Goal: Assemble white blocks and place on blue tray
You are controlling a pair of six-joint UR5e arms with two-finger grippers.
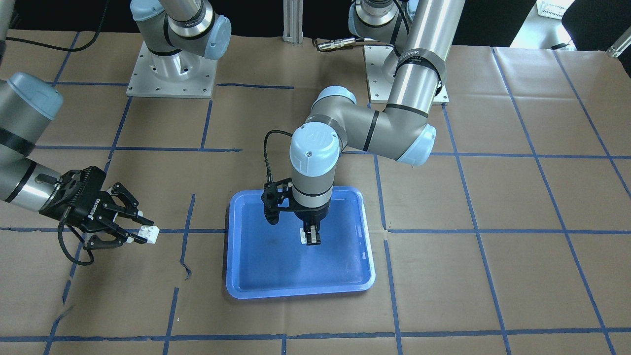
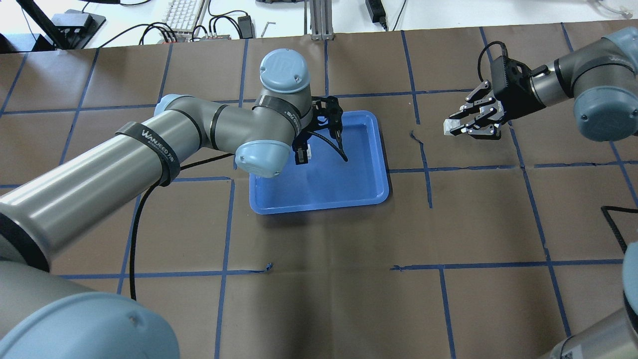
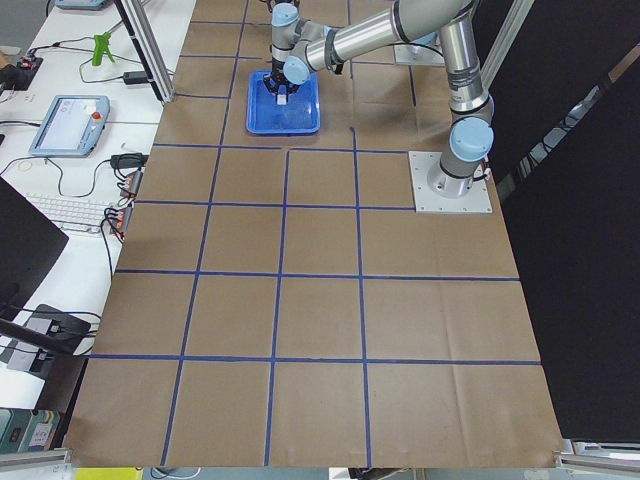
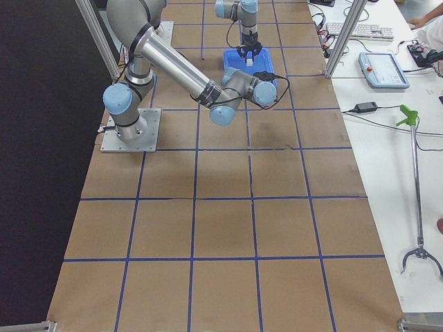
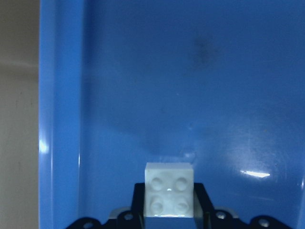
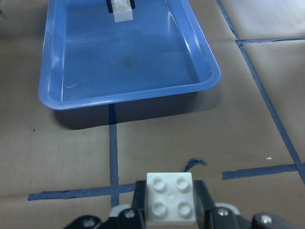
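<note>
My left gripper [image 1: 311,240] points straight down over the blue tray [image 1: 276,268], jaws drawn in narrow and clamped on the first white block [image 5: 169,190]. In the left wrist view, the block's four studs face the camera. The fingers [image 5: 202,202] are cut off by the bottom edge of that view. This block hangs above the tray floor. From overhead, my own wrist covers most of this gripper and only a sliver of white shows. My right gripper [image 1: 142,230] is off the tray and well apart from it, above the paper-covered table [image 1: 517,172]. It is angled toward the tray, jaws partly closed and gripping the second white block [image 6: 170,198] with the studs visible. In the right wrist view, the fingertips show on either side of this block. The first block shows there only as a white piece clipped by the top edge. A blue tape line [image 6: 112,157] runs between the tray and the second block. In both side views the blocks are too small to make out.
</note>
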